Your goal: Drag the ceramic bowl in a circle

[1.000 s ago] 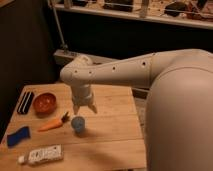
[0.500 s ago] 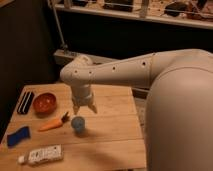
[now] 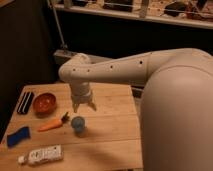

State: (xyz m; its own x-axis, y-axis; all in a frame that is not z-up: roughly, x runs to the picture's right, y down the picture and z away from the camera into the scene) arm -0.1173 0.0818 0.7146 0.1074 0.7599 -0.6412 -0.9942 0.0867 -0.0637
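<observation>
The ceramic bowl (image 3: 44, 103) is round, glossy and reddish-orange, and sits on the wooden table (image 3: 110, 125) at the left. My gripper (image 3: 84, 107) hangs from the white arm above the table's middle, to the right of the bowl and just above the small blue cup (image 3: 77, 123). It is apart from the bowl. A carrot (image 3: 53, 123) lies in front of the bowl, between the bowl and the cup.
A black ribbed object (image 3: 25, 102) lies left of the bowl. A blue object (image 3: 18, 136) and a white tube (image 3: 42, 155) lie near the front left. My large white arm body (image 3: 175, 110) fills the right side. A dark wall and shelf stand behind.
</observation>
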